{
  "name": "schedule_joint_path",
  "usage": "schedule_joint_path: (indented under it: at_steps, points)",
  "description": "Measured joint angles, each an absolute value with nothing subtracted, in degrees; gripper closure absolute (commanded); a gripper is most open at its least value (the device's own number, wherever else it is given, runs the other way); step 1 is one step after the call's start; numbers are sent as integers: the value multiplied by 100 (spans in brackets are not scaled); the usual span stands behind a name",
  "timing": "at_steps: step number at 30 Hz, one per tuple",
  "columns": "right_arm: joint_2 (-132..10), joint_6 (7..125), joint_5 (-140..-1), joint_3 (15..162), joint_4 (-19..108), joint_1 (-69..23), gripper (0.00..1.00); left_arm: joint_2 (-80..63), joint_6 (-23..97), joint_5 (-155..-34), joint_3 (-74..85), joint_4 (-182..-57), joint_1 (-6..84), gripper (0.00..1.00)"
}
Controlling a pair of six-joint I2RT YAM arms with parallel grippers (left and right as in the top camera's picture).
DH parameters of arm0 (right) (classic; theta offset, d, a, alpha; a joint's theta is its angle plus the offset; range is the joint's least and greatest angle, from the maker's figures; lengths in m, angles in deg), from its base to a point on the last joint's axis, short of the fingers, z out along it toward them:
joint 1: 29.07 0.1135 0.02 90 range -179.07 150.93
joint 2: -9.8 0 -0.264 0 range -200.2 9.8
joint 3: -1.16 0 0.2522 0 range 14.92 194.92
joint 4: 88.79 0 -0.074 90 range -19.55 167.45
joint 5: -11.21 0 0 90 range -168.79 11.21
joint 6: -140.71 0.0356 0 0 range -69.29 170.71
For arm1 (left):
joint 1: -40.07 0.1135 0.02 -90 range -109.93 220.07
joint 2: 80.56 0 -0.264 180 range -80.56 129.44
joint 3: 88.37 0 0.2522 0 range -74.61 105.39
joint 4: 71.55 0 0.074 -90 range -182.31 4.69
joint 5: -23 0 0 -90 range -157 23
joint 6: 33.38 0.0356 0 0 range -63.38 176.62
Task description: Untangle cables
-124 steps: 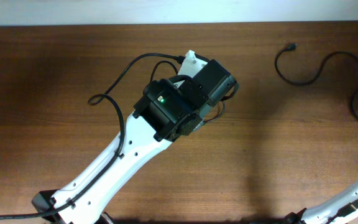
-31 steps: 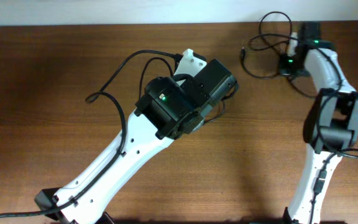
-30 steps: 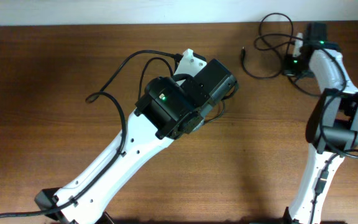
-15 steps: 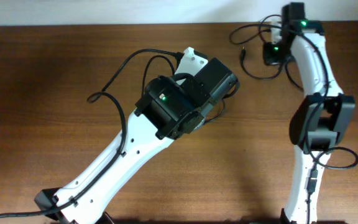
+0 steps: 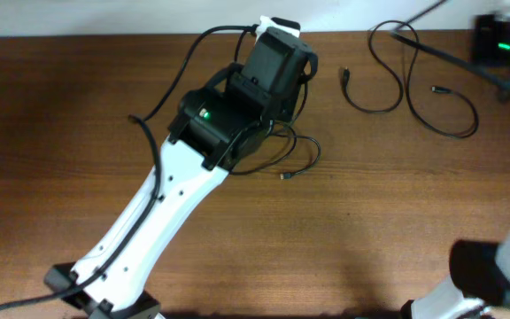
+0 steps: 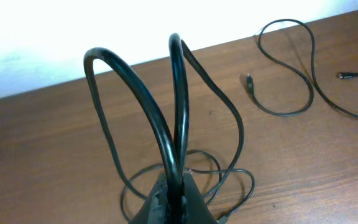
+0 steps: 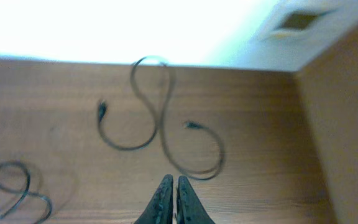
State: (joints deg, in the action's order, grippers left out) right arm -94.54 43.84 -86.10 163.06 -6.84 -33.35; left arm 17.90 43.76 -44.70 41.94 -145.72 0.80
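My left gripper (image 6: 173,194) is shut on a black cable (image 6: 178,93), which rises from the jaws in two tall loops. The rest of that cable lies in loose coils (image 5: 306,149) on the wooden table under the left arm (image 5: 237,106), with a plug end (image 5: 284,176) beside them. A second cable (image 5: 381,112) lies by itself at the back right in an open S shape, both its plugs (image 5: 344,74) free. My right gripper (image 7: 173,184) hangs above the table in front of that cable (image 7: 128,147), shut with nothing between its fingers.
The white wall runs along the table's back edge (image 5: 104,35). The right arm (image 5: 503,44) shows only as a blur at the top right corner and lower right of the overhead view. A wooden side panel (image 7: 347,124) rises at the right.
The right arm has let go of the back-right cable and swung away to the right. The left arm has moved toward the back edge, pulling its cable up.
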Motion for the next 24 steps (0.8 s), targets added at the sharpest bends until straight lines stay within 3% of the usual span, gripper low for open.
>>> schedule_joint_path:
  at_steps: [3,10,17,18,19,20,24]
  points:
    - [-8804,4386,-8530,16356,-872,-3529,96,2336,4538,-5051,4205,-13848,113,100]
    - [-8807,4381,-8473,16362,-1003,-3531,96,3466,4525,-7997,4218,-11912,84,100]
    - [-8807,4381,-8479,16362,-1025,-3531,96,3521,4245,-8677,4221,-11868,-788,100]
    - [-8807,4384,-8479,16362,-1028,-3531,96,3525,4201,-8738,4221,-11868,-834,95]
    - [-8807,4381,-8477,16362,-1043,-3531,96,3529,4177,-8760,4221,-11872,-877,7]
    - [-8807,4381,-8477,16362,-1043,-3531,96,3538,4142,-8734,4221,-11883,-912,1]
    - [-8807,4386,-8479,16362,-1067,-3531,96,3582,4094,-8601,4221,-12008,-967,1]
